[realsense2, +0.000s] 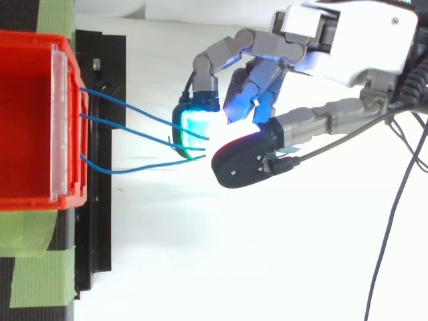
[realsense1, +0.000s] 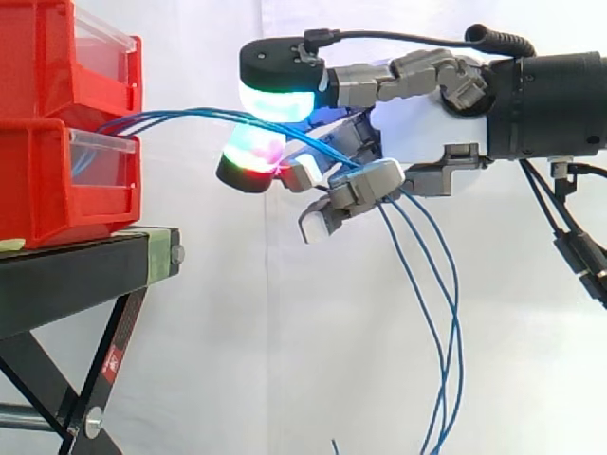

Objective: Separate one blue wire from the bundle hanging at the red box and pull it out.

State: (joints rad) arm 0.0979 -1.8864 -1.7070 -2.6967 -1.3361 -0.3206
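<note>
Three blue wires (realsense1: 190,116) leave the front of the lower red bin (realsense1: 57,180) and run right, almost level, into my hand (realsense1: 417,137). From above, the wires (realsense2: 127,107) fan out from the bin's clear front lip and meet at the glowing fingertips (realsense2: 197,127). A cyan-white pad (realsense1: 275,100) lies over the wires and a red-green pad (realsense1: 251,156) sits under them, pinching the bundle. Behind the pads the wires pass under curled fingers (realsense1: 365,185), then hang down in loose strands (realsense1: 432,284). My hand is about a hand's width off the bin.
A second red bin (realsense1: 57,57) is stacked on the lower one. Both rest on a black stand (realsense1: 76,270) with crossed legs. Green tape (realsense2: 37,267) marks the stand by the bin. A white curtain is behind.
</note>
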